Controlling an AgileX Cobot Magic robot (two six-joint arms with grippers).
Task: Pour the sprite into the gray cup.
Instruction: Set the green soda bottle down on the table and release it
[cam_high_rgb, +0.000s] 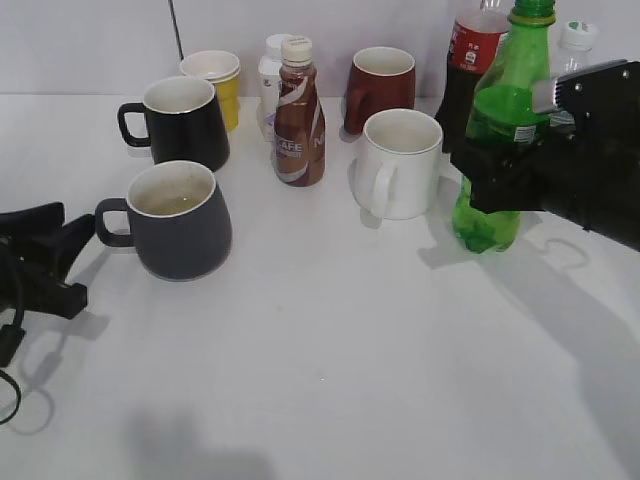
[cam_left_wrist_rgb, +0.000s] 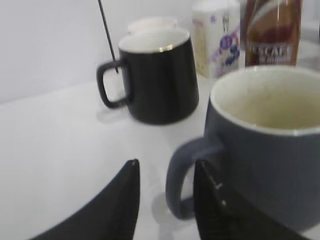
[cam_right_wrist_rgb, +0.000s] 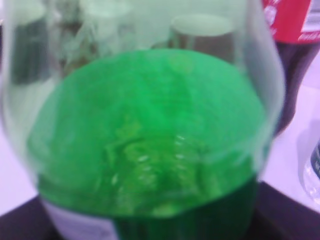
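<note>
The sprite (cam_high_rgb: 497, 125), a tall green bottle, stands upright at the right of the table, next to the white mug. My right gripper (cam_high_rgb: 508, 178) is shut around its middle. In the right wrist view the sprite (cam_right_wrist_rgb: 150, 130) fills the frame, and the gripper (cam_right_wrist_rgb: 155, 222) shows only as dark edges at the bottom. The gray cup (cam_high_rgb: 186, 232) sits at the left with its handle toward my left gripper (cam_high_rgb: 72, 258). In the left wrist view the open left gripper (cam_left_wrist_rgb: 166, 165) has the handle of the gray cup (cam_left_wrist_rgb: 270, 165) just beyond its fingertips, not clamped.
A glossy black mug (cam_high_rgb: 185, 122) and a yellow cup (cam_high_rgb: 218, 82) stand behind the gray cup. A brown coffee bottle (cam_high_rgb: 298, 115), a white mug (cam_high_rgb: 400, 165), a dark red mug (cam_high_rgb: 382, 85) and a cola bottle (cam_high_rgb: 470, 60) crowd the back middle and right.
</note>
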